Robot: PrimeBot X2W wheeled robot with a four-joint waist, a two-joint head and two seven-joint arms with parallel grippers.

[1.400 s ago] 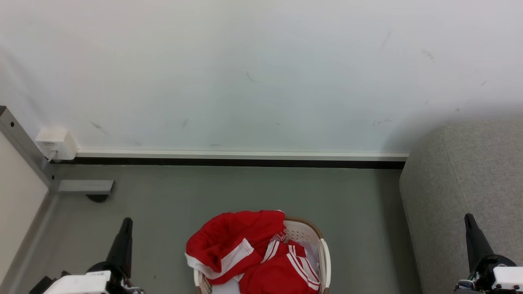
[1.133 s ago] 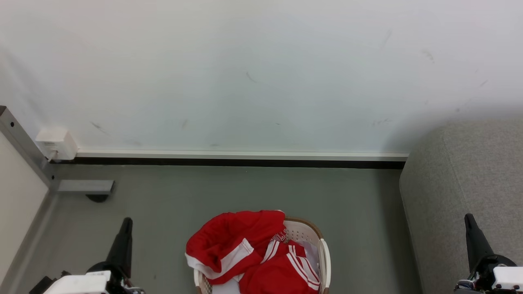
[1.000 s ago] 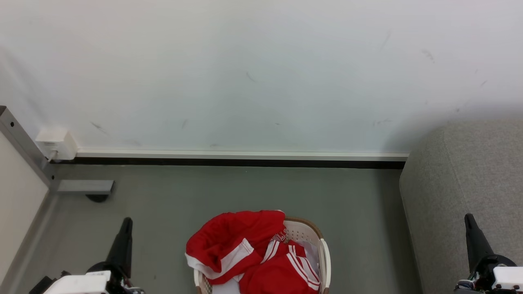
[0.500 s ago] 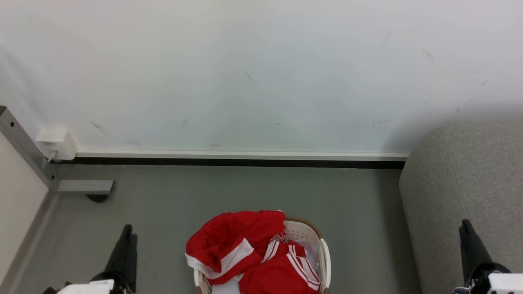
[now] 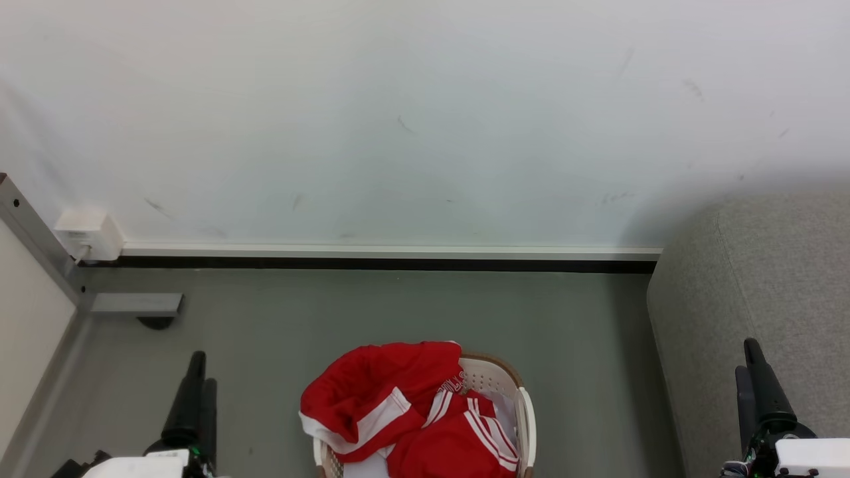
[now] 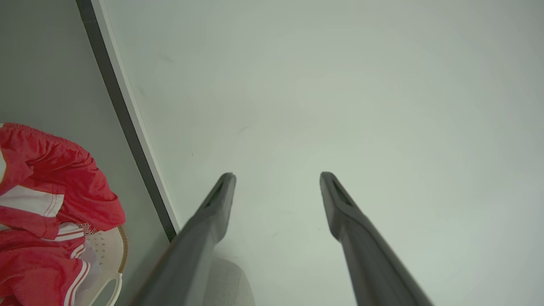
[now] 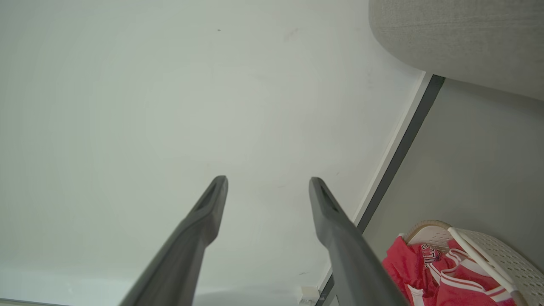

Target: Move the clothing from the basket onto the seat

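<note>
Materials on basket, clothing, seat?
Basket: looks like moulded plastic, cream with brown rim; smooth wall with rows of holes.
Clothing: probably thin synthetic fabric, red with white stripes; crumples in soft folds.
Seat: woven upholstery, matte light grey; grainy texture, rounded padded edges.

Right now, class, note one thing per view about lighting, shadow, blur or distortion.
Head view: soft, even light, no glare; a faint shadow darkens the wall beside the seat. Left wrist view: the left gripper blurs toward the lens. Right wrist view: the right gripper likewise; the clothing is sharp.
</note>
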